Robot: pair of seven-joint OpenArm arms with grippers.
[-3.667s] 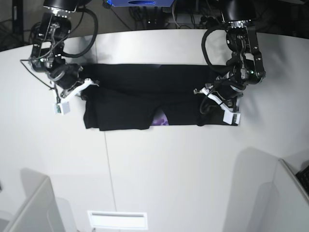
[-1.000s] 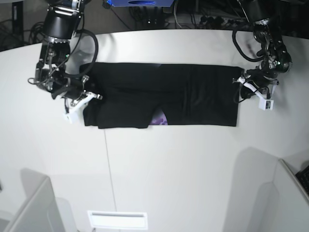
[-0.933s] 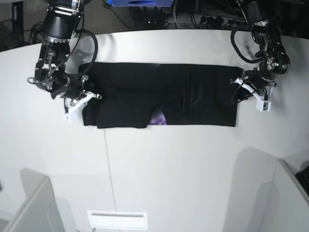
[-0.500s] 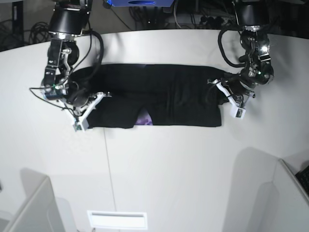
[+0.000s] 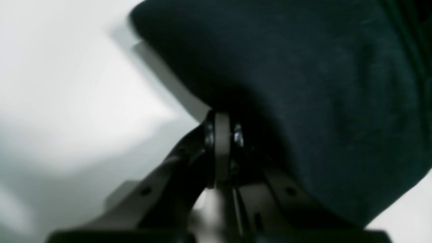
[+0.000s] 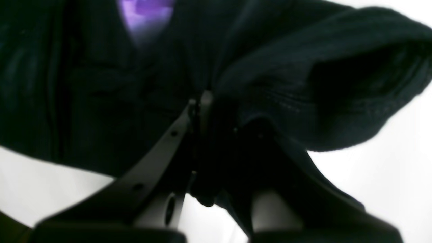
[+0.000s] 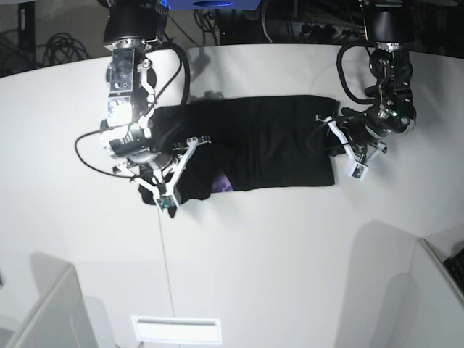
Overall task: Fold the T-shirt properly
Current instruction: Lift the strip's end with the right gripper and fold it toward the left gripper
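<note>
Black, soft knit cloth makes up the large short-sleeved T-shirt (image 7: 254, 141), which lies bunched in a long band across the far middle of the smooth white table (image 7: 261, 261), with a small patch of purple print (image 7: 221, 185) showing at its near edge and again in the right wrist view (image 6: 146, 13). At the band's 2 ends, the left gripper (image 7: 341, 141) has its fingers pinched tight on a rounded fold of the T-shirt (image 5: 303, 84), and the right gripper (image 7: 177, 156) has its fingers closed narrowly on a ribbed, stitched hem fold (image 6: 303, 98).
</note>
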